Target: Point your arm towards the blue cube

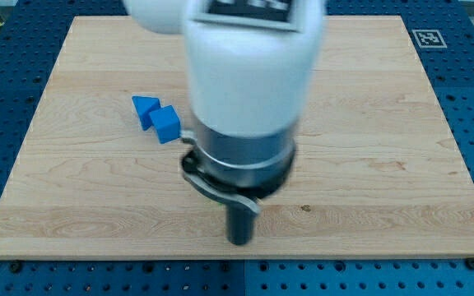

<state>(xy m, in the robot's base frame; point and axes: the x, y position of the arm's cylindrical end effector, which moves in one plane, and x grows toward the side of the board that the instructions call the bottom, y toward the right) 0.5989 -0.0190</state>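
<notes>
A blue cube [166, 125] lies on the wooden board [385, 123] left of centre. A blue triangular block [145, 108] touches it on its upper left side. My arm's white and grey body fills the view's middle and top. The dark rod comes down from it, and my tip [239, 242] is moving fast just over the board near the bottom edge. The tip is to the lower right of the blue cube, well apart from it.
A blue perforated table [6, 74] surrounds the board on all sides. A black-and-white marker tag [429, 38] sits at the board's top right corner. The arm's body hides part of the board's middle.
</notes>
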